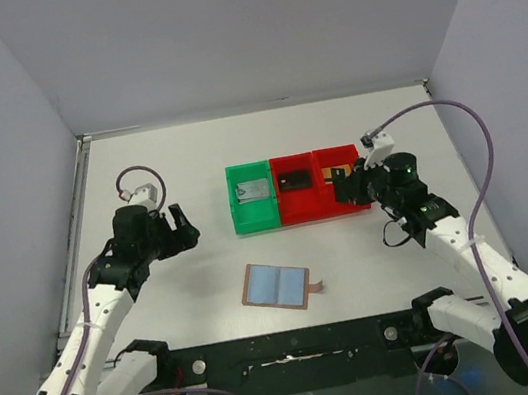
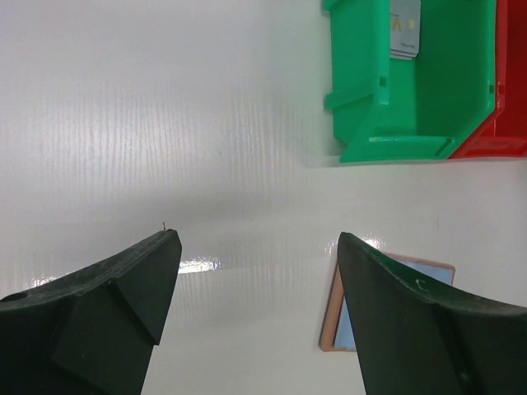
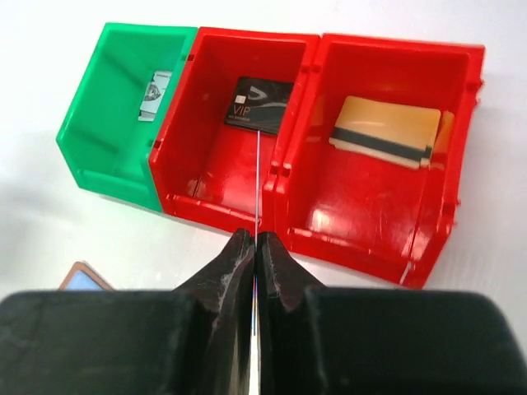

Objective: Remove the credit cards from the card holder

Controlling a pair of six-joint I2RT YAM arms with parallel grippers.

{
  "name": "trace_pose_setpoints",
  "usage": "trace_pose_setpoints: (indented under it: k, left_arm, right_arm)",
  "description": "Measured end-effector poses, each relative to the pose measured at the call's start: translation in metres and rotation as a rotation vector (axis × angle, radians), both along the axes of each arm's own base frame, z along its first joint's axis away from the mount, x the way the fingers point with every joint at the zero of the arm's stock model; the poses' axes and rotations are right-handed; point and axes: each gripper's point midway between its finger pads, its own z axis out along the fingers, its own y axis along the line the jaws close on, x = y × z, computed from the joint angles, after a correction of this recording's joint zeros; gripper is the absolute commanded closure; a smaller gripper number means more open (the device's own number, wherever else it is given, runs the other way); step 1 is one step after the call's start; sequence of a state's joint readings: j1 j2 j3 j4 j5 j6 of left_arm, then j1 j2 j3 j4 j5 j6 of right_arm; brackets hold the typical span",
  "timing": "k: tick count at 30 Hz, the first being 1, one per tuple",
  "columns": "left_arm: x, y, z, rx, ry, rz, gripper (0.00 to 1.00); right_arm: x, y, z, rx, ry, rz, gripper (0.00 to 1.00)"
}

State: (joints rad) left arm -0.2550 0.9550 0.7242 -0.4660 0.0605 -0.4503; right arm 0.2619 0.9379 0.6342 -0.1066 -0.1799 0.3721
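The card holder [image 1: 277,285] lies open on the table near the front, blue-grey pockets up, strap tab [image 1: 317,287] on its right edge. A silver-grey card [image 3: 154,95] lies in the green bin [image 3: 99,140]. A black card [image 3: 259,104] lies in the middle red bin [image 3: 214,189]. A gold-tan card [image 3: 385,132] lies in the right red bin [image 3: 370,214]. My right gripper [image 3: 257,239] is shut on a thin card [image 3: 257,181] seen edge-on, just before the red bins. My left gripper [image 2: 259,247] is open and empty, left of the holder [image 2: 332,309].
The three bins stand in a row at mid-table: green [image 1: 256,221], red [image 1: 300,212], red [image 1: 336,153]. White walls enclose the table on three sides. The right gripper [image 1: 345,187] hovers at the right red bin's front edge.
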Motion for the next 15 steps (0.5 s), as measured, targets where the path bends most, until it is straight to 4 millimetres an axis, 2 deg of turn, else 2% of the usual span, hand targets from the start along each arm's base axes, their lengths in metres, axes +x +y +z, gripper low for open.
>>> trace_pose_setpoints:
  k: [4,8,9,12,15]
  left_arm:
    - [-0.004,0.003,0.001,0.009,-0.032,-0.008,0.22]
    - [-0.001,0.003,0.006,0.01,-0.067,-0.012,0.22]
    - [0.0,0.003,0.007,0.012,-0.073,-0.011,0.22]
    - [0.002,0.005,0.009,0.019,-0.086,-0.01,0.22]
    - [0.004,0.006,0.009,0.023,-0.093,-0.007,0.22]
  right_arm:
    - [0.025,0.014,0.001,-0.113,-0.018,0.109,1.0]
    - [0.044,0.046,0.012,-0.311,-0.148,0.288,1.0]
    - [0.047,0.061,0.013,-0.408,-0.207,0.365,1.0]
    - [0.049,0.08,0.009,-0.522,-0.268,0.472,1.0]
    - [0.059,0.085,-0.002,-0.627,-0.296,0.541,1.0]
